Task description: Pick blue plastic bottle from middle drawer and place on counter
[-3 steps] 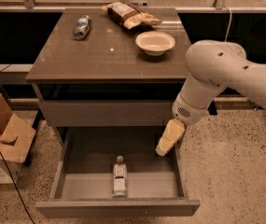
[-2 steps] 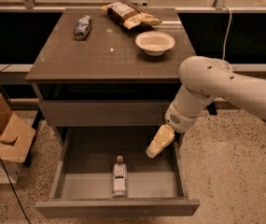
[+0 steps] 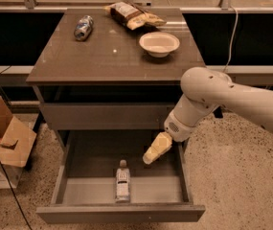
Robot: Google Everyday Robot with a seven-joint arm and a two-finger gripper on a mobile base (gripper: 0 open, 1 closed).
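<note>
1. One change is showing against the earlier views. The blue plastic bottle [image 3: 122, 181] is staying put in the middle drawer [image 3: 121, 213], while the gripper [image 3: 150, 157] is shifting leftward. It is now hanging over the drawer's right half, up and right of the bottle and apart from it.
2. The bottle is lying flat on the drawer floor near the front wall. Its long axis is running front to back, with the white cap pointing toward the cabinet.
3. The counter [image 3: 112, 61] is carrying a can, a snack bag [image 3: 133, 16] and a bowl [image 3: 159, 43].
4. A cardboard box [image 3: 6, 143] is being cut off at the left edge. Whether the gripper is open or closed cannot be told. The arm [image 3: 232, 97] is running out of view at the right.
</note>
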